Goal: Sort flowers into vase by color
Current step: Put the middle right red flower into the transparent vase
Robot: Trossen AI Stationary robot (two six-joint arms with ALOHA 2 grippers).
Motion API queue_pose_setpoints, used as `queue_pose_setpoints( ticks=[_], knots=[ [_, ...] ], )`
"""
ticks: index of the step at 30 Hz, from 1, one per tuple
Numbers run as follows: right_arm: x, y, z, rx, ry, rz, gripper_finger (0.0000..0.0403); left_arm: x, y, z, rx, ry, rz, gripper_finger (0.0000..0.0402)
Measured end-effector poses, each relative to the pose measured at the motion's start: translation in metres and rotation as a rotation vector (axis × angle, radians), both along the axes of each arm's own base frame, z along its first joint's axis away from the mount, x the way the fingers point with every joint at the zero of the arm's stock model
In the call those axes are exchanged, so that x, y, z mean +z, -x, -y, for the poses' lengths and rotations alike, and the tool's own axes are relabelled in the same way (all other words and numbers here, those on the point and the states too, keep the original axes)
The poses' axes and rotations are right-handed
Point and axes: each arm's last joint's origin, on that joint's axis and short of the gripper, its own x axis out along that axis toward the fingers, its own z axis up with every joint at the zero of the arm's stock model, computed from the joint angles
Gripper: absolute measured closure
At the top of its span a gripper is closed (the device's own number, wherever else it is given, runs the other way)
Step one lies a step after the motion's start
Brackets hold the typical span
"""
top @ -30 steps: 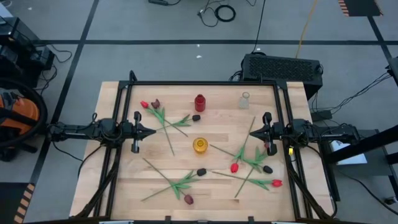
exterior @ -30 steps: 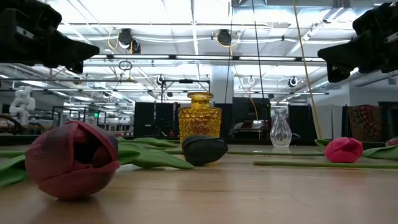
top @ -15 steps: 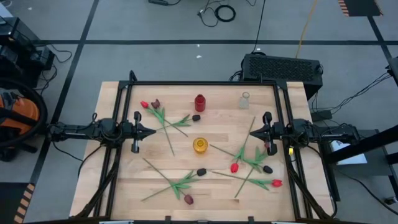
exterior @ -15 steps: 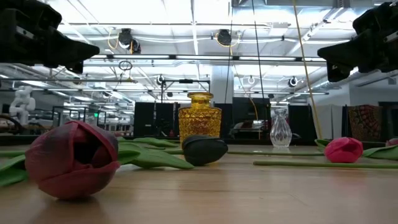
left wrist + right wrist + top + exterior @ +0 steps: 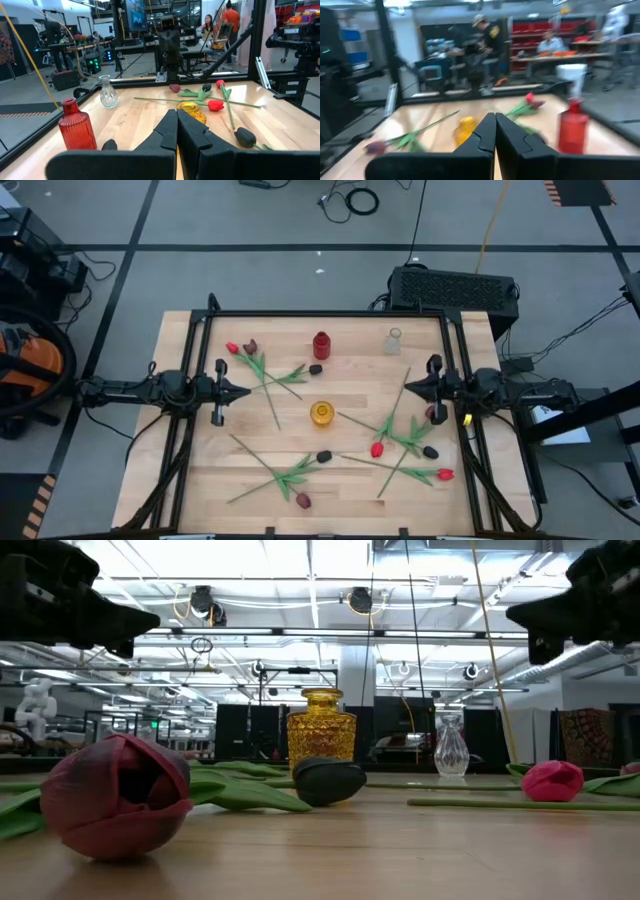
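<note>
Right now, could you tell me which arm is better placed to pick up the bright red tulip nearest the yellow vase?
Probably the right. The right gripper hangs closer to that red tulip, which lies on the right side of the yellow vase. The left gripper waits across the table, and both are shut.

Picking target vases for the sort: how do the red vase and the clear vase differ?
The red vase is translucent red glass; the clear vase is see-through and colourless. The red vase looks taller and straight-sided, the clear vase squatter with a rounded belly. Both stand upright and hold no flowers, near the table's far edge.
</note>
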Motion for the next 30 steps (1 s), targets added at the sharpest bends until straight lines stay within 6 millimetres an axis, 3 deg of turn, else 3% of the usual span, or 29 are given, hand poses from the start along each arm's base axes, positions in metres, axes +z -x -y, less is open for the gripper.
queue_pose_setpoints(
  ticks=[3, 10, 15, 18, 20, 23, 30],
  knots=[
    [0.025, 0.003, 0.0, -0.011, -0.011, 0.017, 0.0403, 0.0, 0.0, 0.0, 0.0, -0.027, 0.002, 0.0398],
    [0.122, 0.005, 0.001, -0.009, -0.028, -0.003, 0.0403, 0.0, 0.0, 0.0, 0.001, -0.023, 0.003, 0.0398],
    [0.19, -0.01, 0.0, -0.01, -0.044, -0.112, 0.0403, 0.001, 0.0, 0.0, 0.016, -0.024, 0.005, 0.0398],
    [0.217, -0.024, -0.001, -0.01, -0.034, -0.179, 0.0403, 0.001, 0.0, -0.001, 0.017, -0.024, 0.006, 0.0398],
    [0.224, -0.033, -0.001, -0.028, -0.027, -0.235, 0.0403, 0.001, 0.0, -0.001, 0.017, -0.023, 0.006, 0.0398],
    [0.217, -0.047, 0.0, -0.071, -0.021, -0.314, 0.0403, 0.001, 0.0, -0.001, 0.019, -0.022, 0.006, 0.0398],
    [0.158, -0.08, -0.002, -0.085, -0.098, -0.462, 0.0403, 0.001, 0.0, -0.001, 0.019, -0.022, 0.006, 0.0398]
  ],
)
